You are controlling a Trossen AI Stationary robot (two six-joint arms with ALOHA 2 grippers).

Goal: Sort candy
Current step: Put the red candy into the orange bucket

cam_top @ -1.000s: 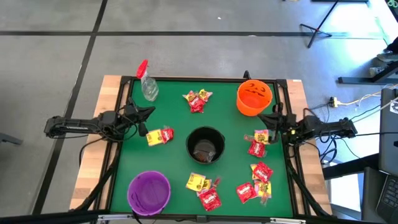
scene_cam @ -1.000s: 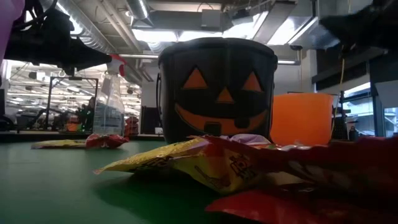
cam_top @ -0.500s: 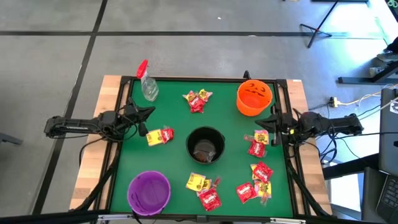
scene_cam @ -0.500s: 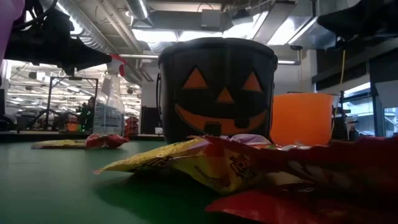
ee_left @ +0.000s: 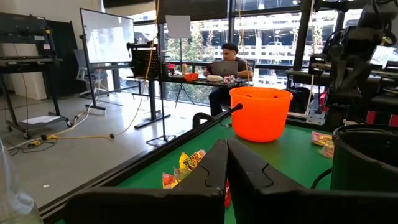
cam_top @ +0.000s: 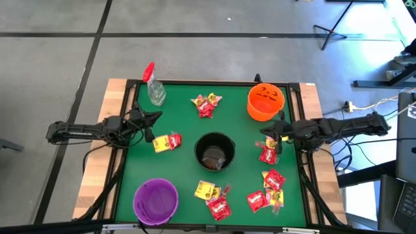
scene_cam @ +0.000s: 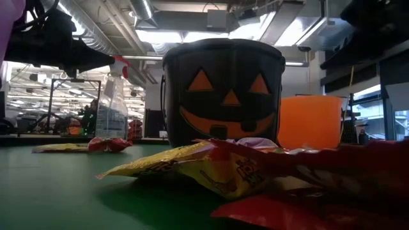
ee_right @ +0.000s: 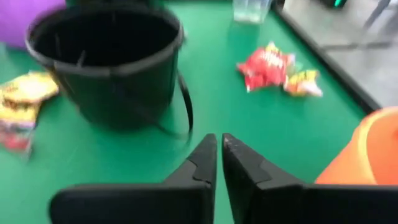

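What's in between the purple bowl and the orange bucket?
The black pumpkin bucket sits between the purple bowl and the orange bucket, in the middle of the green table. The high view shows it.

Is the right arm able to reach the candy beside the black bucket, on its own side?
Probably yes: the right gripper hovers at that candy pile, with nothing between them.

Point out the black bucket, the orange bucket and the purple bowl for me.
black bucket (cam_top: 214,139): high view, near-rim wall.
orange bucket (cam_top: 266,102): high view, inside bottom.
purple bowl (cam_top: 156,199): high view, inside bottom.
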